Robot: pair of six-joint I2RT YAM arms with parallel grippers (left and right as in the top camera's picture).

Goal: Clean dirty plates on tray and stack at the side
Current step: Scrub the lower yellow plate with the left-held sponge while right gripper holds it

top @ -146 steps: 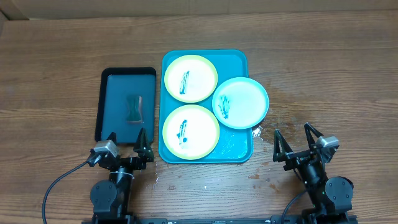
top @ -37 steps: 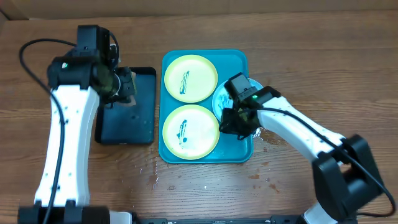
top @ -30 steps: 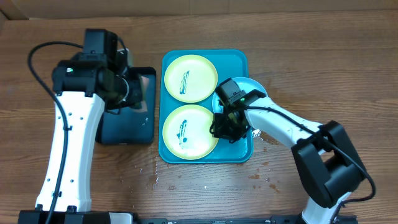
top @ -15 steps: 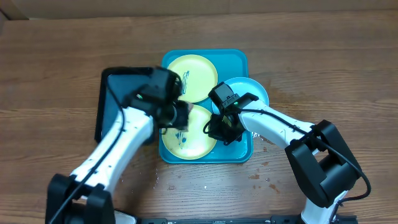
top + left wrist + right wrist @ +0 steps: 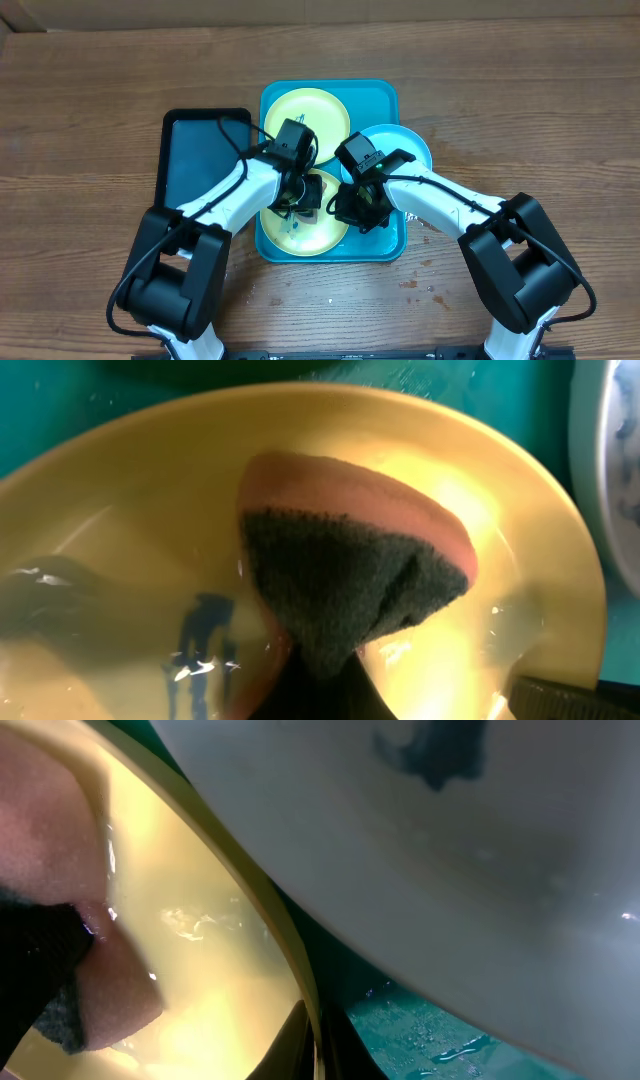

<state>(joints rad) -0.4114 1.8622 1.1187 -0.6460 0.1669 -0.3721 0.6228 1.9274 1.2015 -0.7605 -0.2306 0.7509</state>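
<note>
The turquoise tray (image 5: 378, 100) carries two yellow-green plates and a light blue plate (image 5: 407, 146) (image 5: 450, 870) that overhangs its right rim. My left gripper (image 5: 303, 194) (image 5: 315, 695) is shut on a sponge (image 5: 350, 580), dark scouring side showing, and presses it into the near yellow plate (image 5: 300, 232) (image 5: 140, 510) beside a teal smear (image 5: 200, 635). On that plate's right rim (image 5: 300, 970) my right gripper (image 5: 360, 212) (image 5: 316, 1045) is shut. The far yellow plate (image 5: 322, 108) has a smear, and the blue plate is smeared too.
A black tray (image 5: 200, 160) lies left of the turquoise one, with nothing on it. Water drops spot the wooden table (image 5: 489, 177) right of the tray. Both arms cross over the tray's middle, close together.
My left arm has carried the sponge from the black tray onto the near yellow plate. My right gripper has closed on that plate's rim and stays there.
</note>
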